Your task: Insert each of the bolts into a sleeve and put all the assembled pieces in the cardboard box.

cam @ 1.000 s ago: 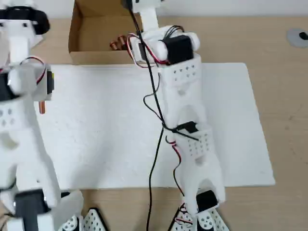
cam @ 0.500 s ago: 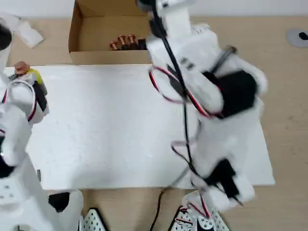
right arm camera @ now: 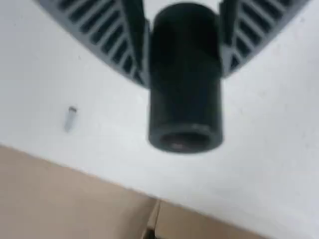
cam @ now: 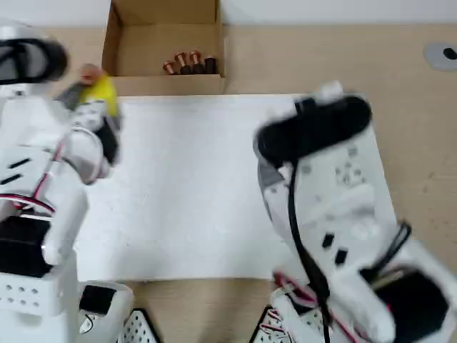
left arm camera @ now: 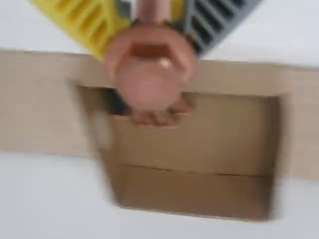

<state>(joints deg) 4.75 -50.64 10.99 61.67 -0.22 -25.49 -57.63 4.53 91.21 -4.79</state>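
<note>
Bolt (left arm camera: pixel 149 69) pinched by left fingers (left arm camera: pixel 84 20), sleeve (right arm camera: pixel 185 89) pinched by right fingers (right arm camera: pixel 99 35), not yet joined; several assembled pieces (cam: pixel 189 64) lie in the cardboard box (cam: pixel 164 86).

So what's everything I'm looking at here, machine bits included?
cardboard box: one, brown, open, at the table's far edge.
assembled pieces: at least three, copper bolts in black sleeves, lying inside the box.
bolt: one, copper, held near the box.
sleeve: one, black, held over the mat.
mat: one, white, covering the middle of the table.
small object: one, grey, on the mat; too small to identify.
disc: one, grey, far right on the table.
table: one, light wood.
left end effector: one, yellow and grey fingers, shut on the bolt.
right end effector: one, grey fingers, shut on the sleeve.
</note>
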